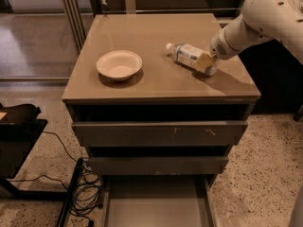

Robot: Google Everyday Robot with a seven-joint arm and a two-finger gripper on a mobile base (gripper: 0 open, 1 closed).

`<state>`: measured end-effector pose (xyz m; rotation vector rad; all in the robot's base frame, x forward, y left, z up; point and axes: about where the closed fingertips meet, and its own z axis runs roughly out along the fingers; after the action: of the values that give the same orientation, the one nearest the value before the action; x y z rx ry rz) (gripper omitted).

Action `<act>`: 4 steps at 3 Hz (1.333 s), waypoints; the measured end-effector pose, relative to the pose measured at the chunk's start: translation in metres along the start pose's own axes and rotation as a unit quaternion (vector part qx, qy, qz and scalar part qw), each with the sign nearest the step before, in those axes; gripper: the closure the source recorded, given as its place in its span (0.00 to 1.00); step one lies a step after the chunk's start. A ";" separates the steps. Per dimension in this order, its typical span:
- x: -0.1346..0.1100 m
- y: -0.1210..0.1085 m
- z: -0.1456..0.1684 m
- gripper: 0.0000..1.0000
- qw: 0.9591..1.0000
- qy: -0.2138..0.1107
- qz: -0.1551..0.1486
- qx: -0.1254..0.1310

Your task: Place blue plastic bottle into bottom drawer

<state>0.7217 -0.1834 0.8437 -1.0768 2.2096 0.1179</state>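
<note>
The blue plastic bottle (pixel 185 53), clear with a white cap and a pale label, lies on its side on the right part of the cabinet top, cap pointing left. My gripper (pixel 206 61) comes in from the right on the white arm, and its tan fingers (pixel 204 59) are closed around the bottle's base end. The bottom drawer (pixel 156 207) is pulled open at floor level below, a shallow tray with a bare grey floor.
A white bowl (pixel 119 64) sits on the left of the cabinet top (pixel 156 86). The scratched top drawer (pixel 161 133) and the middle drawer (pixel 158 164) stick out slightly. Black cables (pixel 85 190) and a dark stand (pixel 19 136) are at the lower left.
</note>
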 end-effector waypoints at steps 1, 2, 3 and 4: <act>0.011 0.005 -0.027 1.00 1.000 -0.006 -0.003 0.000; 0.019 0.018 -0.061 1.00 1.000 -0.012 -0.012 -0.001; 0.033 0.034 -0.094 1.00 1.000 -0.022 -0.014 0.001; 0.057 0.052 -0.122 1.00 0.999 -0.034 -0.002 0.005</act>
<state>0.5943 -0.2303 0.8931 -1.0580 2.1449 0.1399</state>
